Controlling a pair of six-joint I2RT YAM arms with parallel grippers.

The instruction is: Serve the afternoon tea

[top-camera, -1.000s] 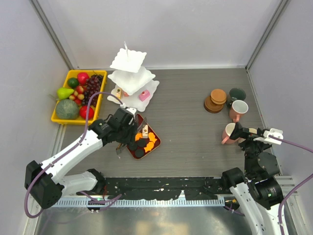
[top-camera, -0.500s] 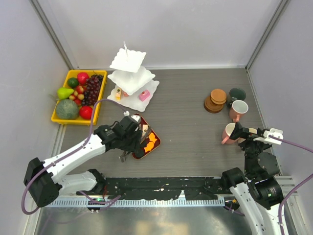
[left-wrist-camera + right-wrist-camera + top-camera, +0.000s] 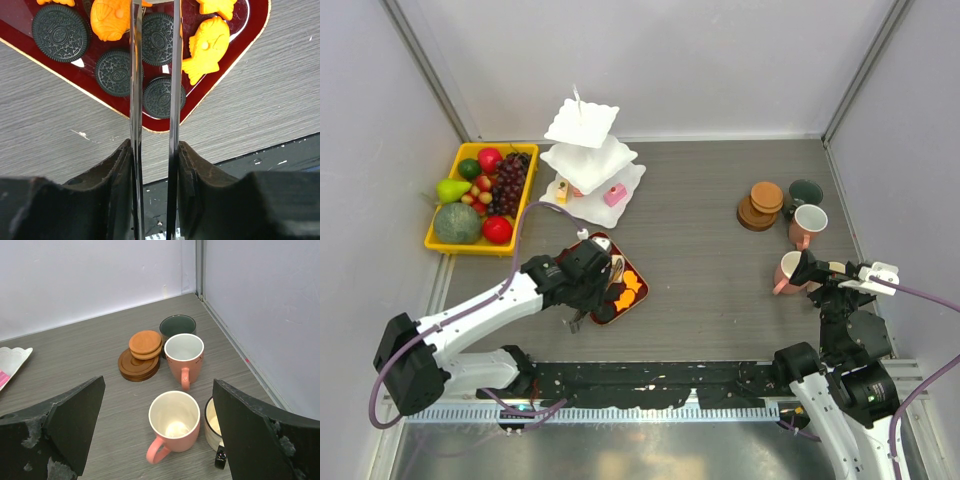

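My left gripper (image 3: pixel 154 150) is shut on the metal tongs (image 3: pixel 135 90). The two blades reach out over a dark red tray (image 3: pixel 165 126) and straddle a black round pastry (image 3: pixel 164 96). More black ones and orange pastries (image 3: pixel 206 45) lie around it. The white three-tier stand (image 3: pixel 585 150) is at the back, with a pink pastry (image 3: pixel 615 195) on its bottom tier. My right gripper (image 3: pixel 159 385) is open and empty above a pink mug (image 3: pixel 175 425). A second pink mug (image 3: pixel 184 357), a green mug (image 3: pixel 177 326), a beige mug (image 3: pixel 214 425) and stacked brown coasters (image 3: pixel 142 352) are close by.
A yellow tray (image 3: pixel 442 247) of fruit sits at the far left by the wall. Enclosure walls stand close on the left, back and right. The black rail (image 3: pixel 650 380) runs along the near edge, just below the red tray (image 3: pixel 638 300).
My left gripper has moved with the tongs toward the near edge and a little right, over the red tray. The right arm has not moved.
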